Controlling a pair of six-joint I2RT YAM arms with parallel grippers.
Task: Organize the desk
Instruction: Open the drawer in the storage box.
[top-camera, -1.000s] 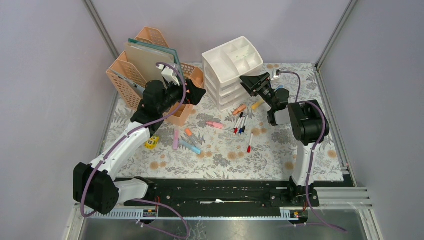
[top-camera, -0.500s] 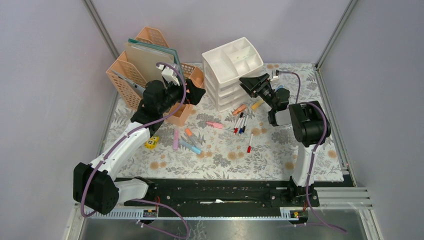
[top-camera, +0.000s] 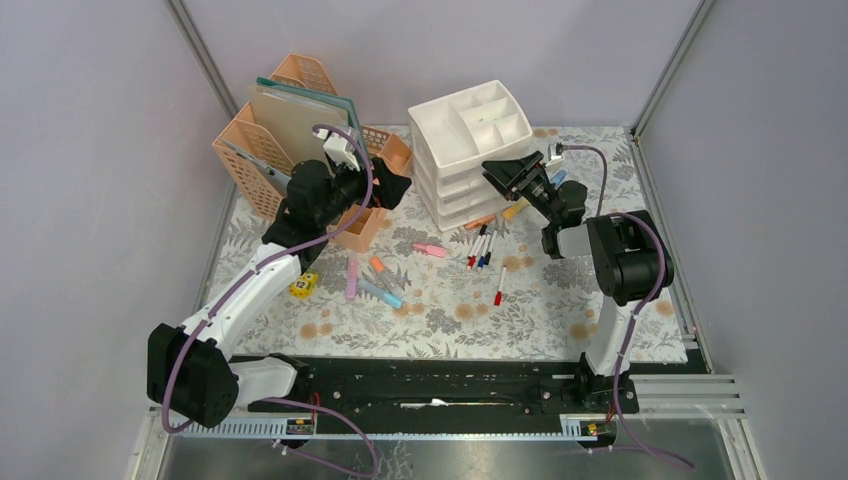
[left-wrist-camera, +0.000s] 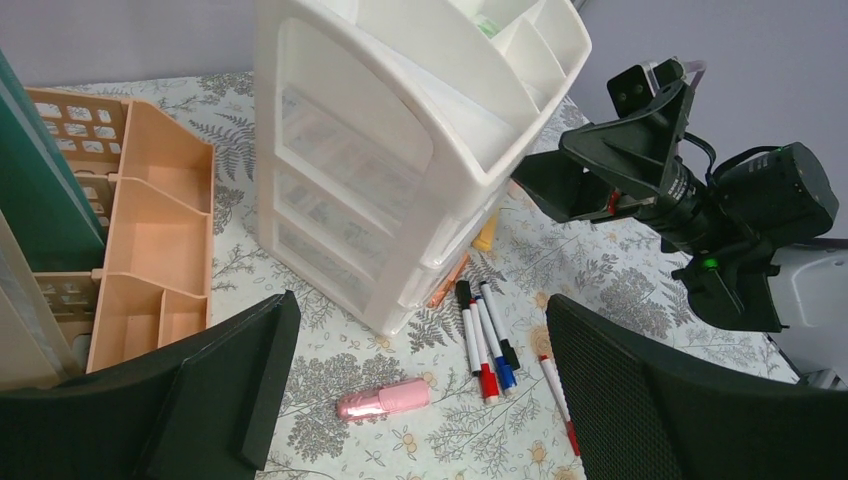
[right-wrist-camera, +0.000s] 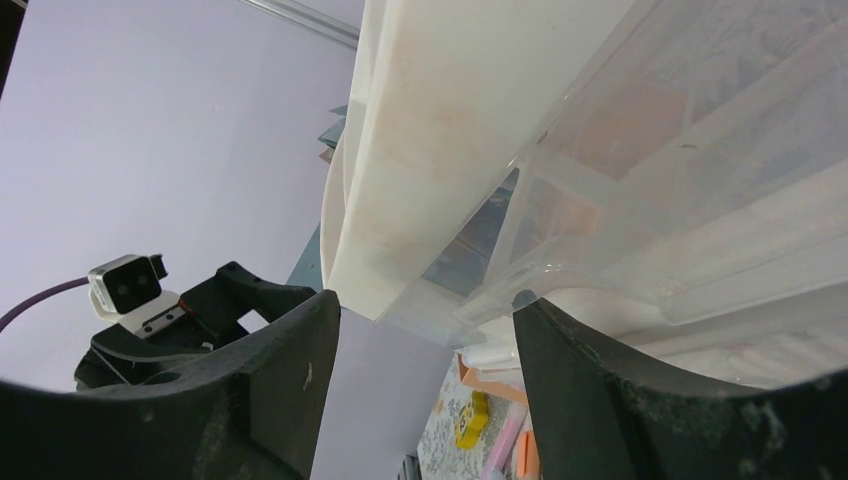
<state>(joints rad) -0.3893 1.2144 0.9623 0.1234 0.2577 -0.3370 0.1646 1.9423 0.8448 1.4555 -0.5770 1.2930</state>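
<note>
The desk (top-camera: 545, 310) has a fern-print cloth strewn with pens. A white three-drawer unit (top-camera: 462, 135) stands at the back middle. My right gripper (top-camera: 508, 173) is up against its front right corner. In the right wrist view the right gripper (right-wrist-camera: 425, 300) is open, and a clear drawer lip (right-wrist-camera: 560, 275) touches the tip of its right finger. My left gripper (top-camera: 396, 186) hangs open over the peach tray (top-camera: 362, 228) with nothing in it. Through the left gripper (left-wrist-camera: 420, 300) I see a pink highlighter (left-wrist-camera: 385, 400) and several markers (left-wrist-camera: 487, 335) lying below.
A peach file rack (top-camera: 275, 140) with folders stands back left. Loose on the cloth are a pink highlighter (top-camera: 430, 249), several markers (top-camera: 483, 245), a red marker (top-camera: 498, 286), an orange highlighter (top-camera: 377, 264), pink and blue highlighters (top-camera: 365, 285) and a yellow tag (top-camera: 304, 285).
My right gripper has shifted slightly right and toward me, its jaws narrowing a little. The white drawer unit has turned a little with it. The left arm has not moved.
</note>
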